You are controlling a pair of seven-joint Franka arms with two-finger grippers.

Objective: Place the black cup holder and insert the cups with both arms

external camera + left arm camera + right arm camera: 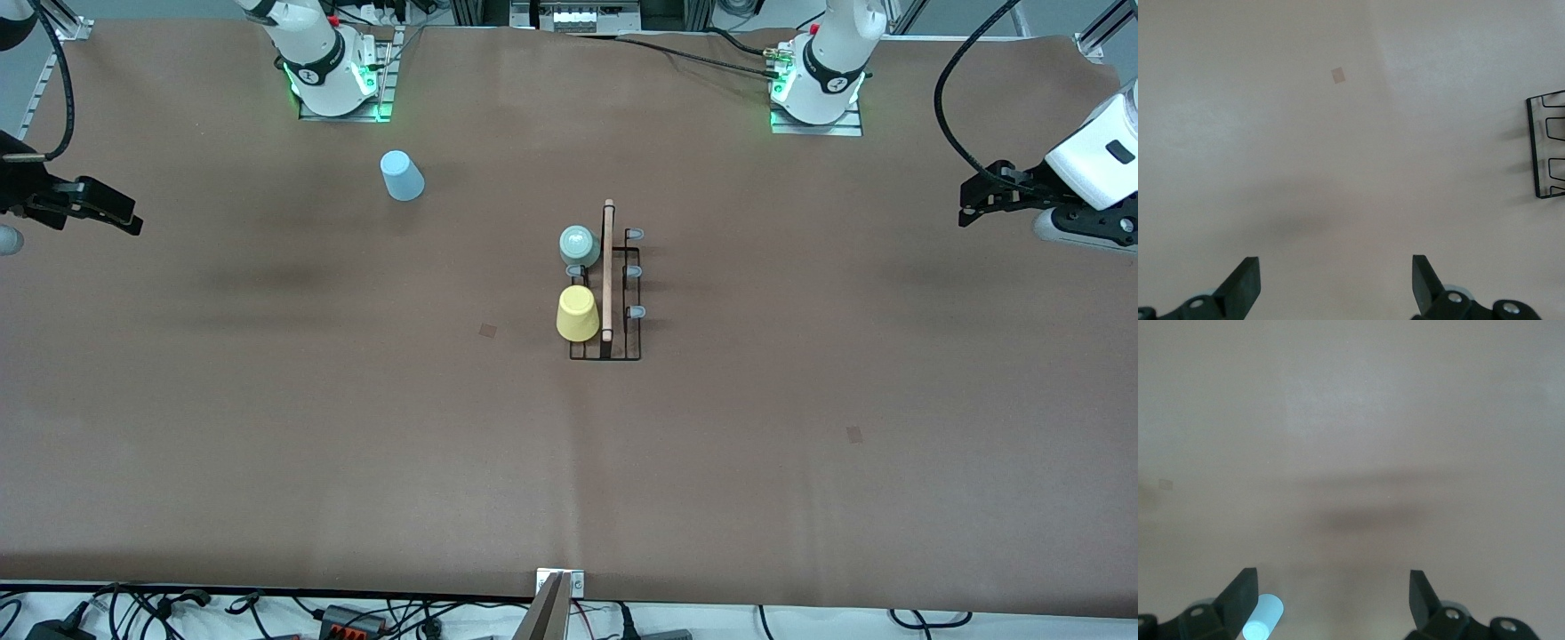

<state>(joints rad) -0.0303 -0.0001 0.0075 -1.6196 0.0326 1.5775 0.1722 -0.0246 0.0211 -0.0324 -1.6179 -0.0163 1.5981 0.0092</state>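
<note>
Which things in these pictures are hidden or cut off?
- Black cup holder: left wrist view shows one end; the edge cuts the rest.
- Light blue cup: right wrist view, partly hidden by that gripper's finger.
- Prongs under the yellow cup and mint cup: front view, covered.

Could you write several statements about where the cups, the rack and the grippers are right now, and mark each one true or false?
1. The yellow cup sits on the black cup holder. True.
2. The light blue cup is on the holder. False: it stands on the table, near the right arm's base.
3. The left gripper holds a cup. False: open, empty.
4. The right gripper is open. True.
5. The mint green cup sits on the holder. True.
</note>
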